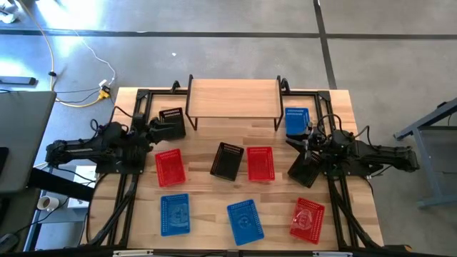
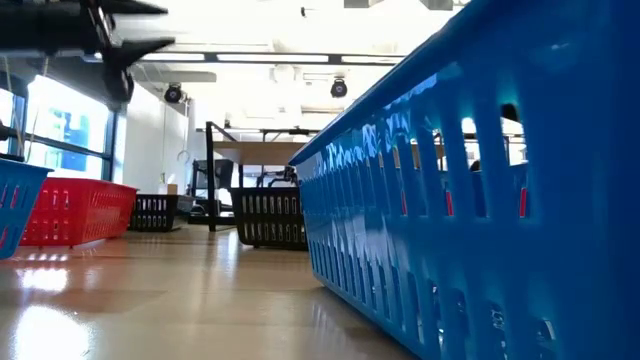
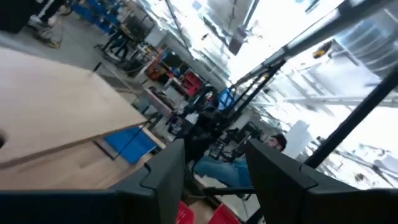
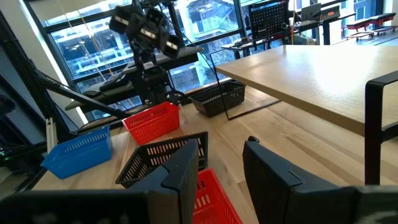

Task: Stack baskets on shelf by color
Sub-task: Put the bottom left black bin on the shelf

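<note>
Now | shelf (image 1: 233, 97) top bare | left end effector (image 3: 214, 168) parted, empty | right end effector (image 4: 221, 165) parted, empty

I see the shelf (image 1: 233, 96) top bare, so approach from above is free. Its legs block the sides. Black basket (image 1: 171, 122) sits just beside the shelf's left leg, w/ my left pincer (image 1: 152, 128) right at it. Blue basket (image 1: 296, 120) sits just beside the right leg, near my right pincer (image 1: 308, 146). Mid worktop (image 1: 200, 214) is crowded: red basket (image 1: 170, 167), black basket (image 1: 227, 160) & red basket (image 1: 260, 163) in a row, narrow gaps between. Bare strip between that row & shelf front stays passable.
</note>
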{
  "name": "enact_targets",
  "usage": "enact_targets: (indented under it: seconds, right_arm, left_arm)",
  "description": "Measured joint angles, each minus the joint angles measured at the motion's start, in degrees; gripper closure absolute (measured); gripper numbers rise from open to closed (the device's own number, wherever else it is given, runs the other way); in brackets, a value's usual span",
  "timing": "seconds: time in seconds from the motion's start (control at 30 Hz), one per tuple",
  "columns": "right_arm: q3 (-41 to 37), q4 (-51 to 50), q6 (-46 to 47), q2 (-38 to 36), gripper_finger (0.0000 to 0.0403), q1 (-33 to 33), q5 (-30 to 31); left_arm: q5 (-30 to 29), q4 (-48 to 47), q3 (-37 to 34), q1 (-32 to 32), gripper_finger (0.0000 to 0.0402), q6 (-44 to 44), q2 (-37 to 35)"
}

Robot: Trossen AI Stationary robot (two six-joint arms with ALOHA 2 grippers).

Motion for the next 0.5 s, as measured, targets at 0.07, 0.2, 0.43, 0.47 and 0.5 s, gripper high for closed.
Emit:
enact_targets:
  seconds: [0.07,0.2,0.43,0.47,0.5]
  right_arm:
    - [0.0,0.0,0.0,0.0,0.0289,0.0,0.0]
    - [0.0,0.0,0.0,0.0,0.0289,0.0,0.0]
    - [0.0,0.0,0.0,0.0,0.0289,0.0,0.0]
    - [0.0,0.0,0.0,0.0,0.0289,0.0,0.0]
    - [0.0,0.0,0.0,0.0,0.0289,0.0,0.0]
  left_arm:
    - [0.1,-3.0,3.3,0.0,0.0246,0.4,3.1]
    - [0.6,-9.1,10.1,0.0,0.0247,0.5,9.9]
    - [0.7,-20.1,18.7,0.0,0.0248,-2.6,21.6]
    - [0.8,-20.7,19.6,0.0,0.0248,-3.7,23.2]
    - [1.2,-21.1,20.3,0.0,0.0248,-4.6,24.9]
